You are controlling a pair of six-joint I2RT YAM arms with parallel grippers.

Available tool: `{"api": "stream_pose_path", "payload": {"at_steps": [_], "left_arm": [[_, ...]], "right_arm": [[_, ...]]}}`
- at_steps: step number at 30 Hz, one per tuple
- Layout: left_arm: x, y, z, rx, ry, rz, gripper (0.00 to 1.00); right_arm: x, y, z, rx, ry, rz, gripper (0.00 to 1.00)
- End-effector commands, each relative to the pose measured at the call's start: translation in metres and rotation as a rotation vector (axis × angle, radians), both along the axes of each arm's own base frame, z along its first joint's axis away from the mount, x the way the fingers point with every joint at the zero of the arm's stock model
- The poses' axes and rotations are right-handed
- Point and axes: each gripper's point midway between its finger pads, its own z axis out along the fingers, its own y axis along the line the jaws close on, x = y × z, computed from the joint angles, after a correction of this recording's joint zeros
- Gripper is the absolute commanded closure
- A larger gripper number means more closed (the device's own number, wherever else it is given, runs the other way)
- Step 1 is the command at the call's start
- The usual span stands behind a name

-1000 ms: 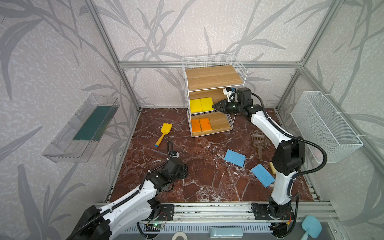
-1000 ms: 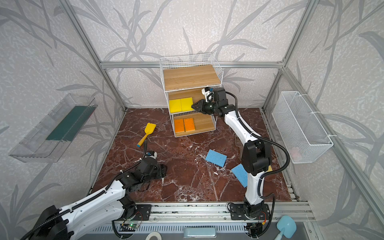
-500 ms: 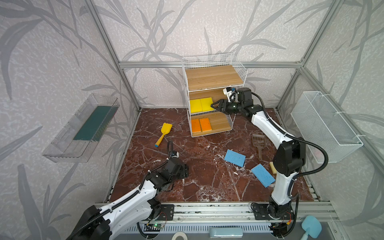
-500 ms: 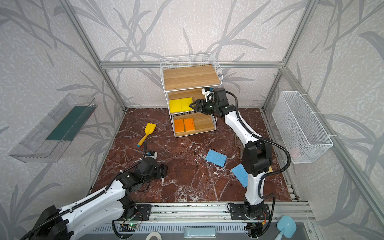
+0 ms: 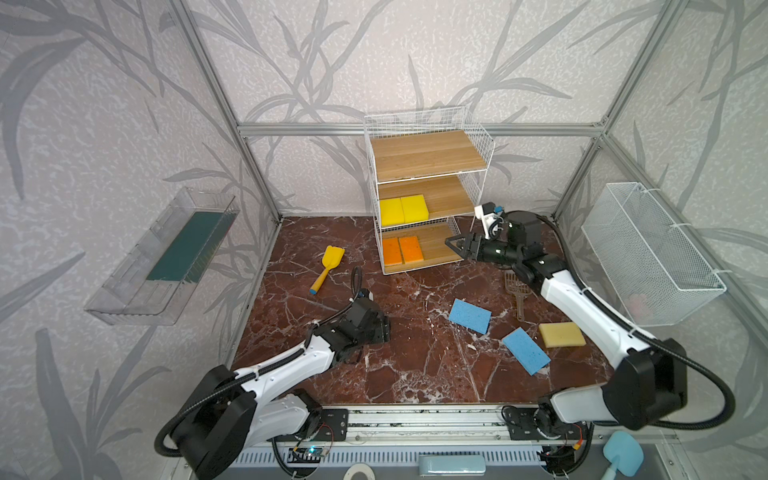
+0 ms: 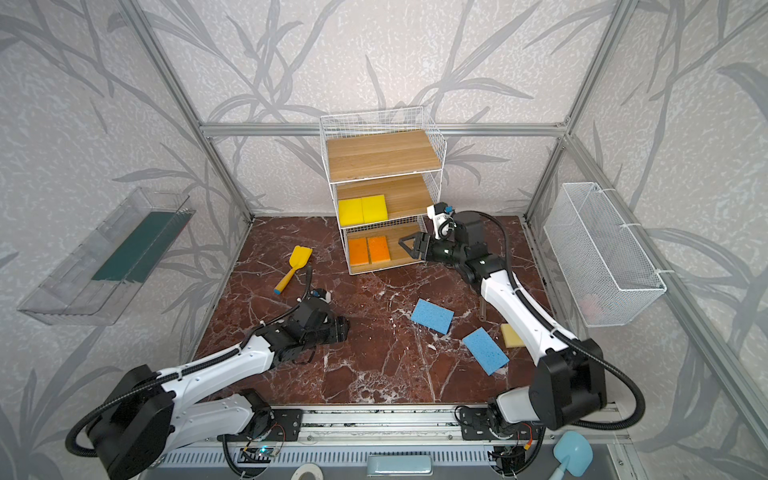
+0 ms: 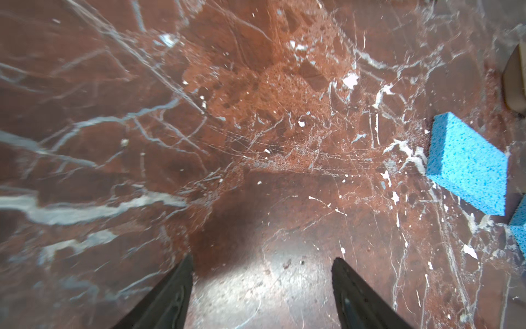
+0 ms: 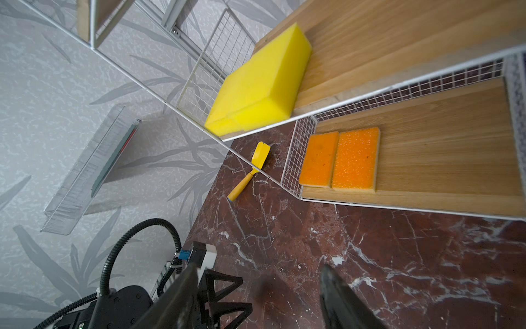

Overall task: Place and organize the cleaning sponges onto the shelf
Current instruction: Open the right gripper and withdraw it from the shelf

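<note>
Left gripper (image 7: 262, 262), jaws apart and empty, hovers low over the marble floor (image 7: 256, 114). The nearest blue sponge (image 5: 469, 316) lies flat ahead of its tips, slightly aside. Right gripper (image 5: 453, 246), jaws also apart and empty, faces the shelf (image 5: 428, 156) bottom tier. The second blue sponge (image 5: 525, 351) and the beige-faced sponge (image 5: 562, 334) lie toward the floor's front right.

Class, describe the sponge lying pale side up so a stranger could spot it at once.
Find the white wire shelf at the back of the red marble floor, then look toward the floor's front right. There, just right of the front blue sponge, lies the pale sponge. It alone among the loose sponges is beige, not blue.
</note>
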Motion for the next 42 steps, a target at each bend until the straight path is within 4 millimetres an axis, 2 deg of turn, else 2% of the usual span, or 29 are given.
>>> {"api": "stream_pose_path", "payload": {"at_steps": [1, 5, 7, 9, 13, 21, 24, 29, 35, 40, 42], "left_arm": [[0.018, -0.025, 0.012, -0.053, -0.025, -0.047, 0.22], [0.022, -0.036, 0.007, -0.066, 0.004, -0.071, 0.23], [0.022, -0.036, 0.006, -0.069, 0.003, -0.07, 0.23], [0.019, -0.032, 0.005, -0.063, 0.003, -0.064, 0.23], [0.01, -0.02, 0.006, -0.046, -0.003, -0.044, 0.23], [-0.006, 0.013, 0.007, -0.009, -0.056, 0.023, 0.23], [-0.009, 0.019, 0.008, 0.011, -0.058, 0.03, 0.23], [-0.01, 0.023, 0.012, 0.029, -0.059, 0.036, 0.23], [-0.01, 0.027, 0.014, 0.045, -0.059, 0.047, 0.23], [-0.009, 0.027, 0.015, 0.04, -0.058, 0.053, 0.23], [-0.009, 0.026, 0.015, 0.038, -0.055, 0.051, 0.23]], "right_arm": [[0.014, -0.039, -0.01, 0.034, -0.036, -0.146, 0.32], [0.029, -0.072, -0.038, 0.055, 0.013, -0.247, 0.25], [0.039, -0.082, -0.049, 0.02, 0.008, -0.299, 0.27], [0.053, -0.088, -0.059, -0.031, -0.007, -0.33, 0.35], [0.079, -0.085, -0.069, -0.105, -0.056, -0.306, 0.48], [0.116, -0.076, -0.058, -0.183, -0.25, -0.304, 0.48], [0.13, -0.071, -0.054, -0.162, -0.305, -0.293, 0.49], [0.153, -0.066, -0.063, -0.16, -0.323, -0.284, 0.5], [0.159, -0.064, -0.068, -0.157, -0.325, -0.278, 0.68], [0.15, -0.064, -0.061, -0.134, -0.355, -0.28, 0.84], [0.147, -0.065, -0.06, -0.128, -0.353, -0.28, 0.86]]}}
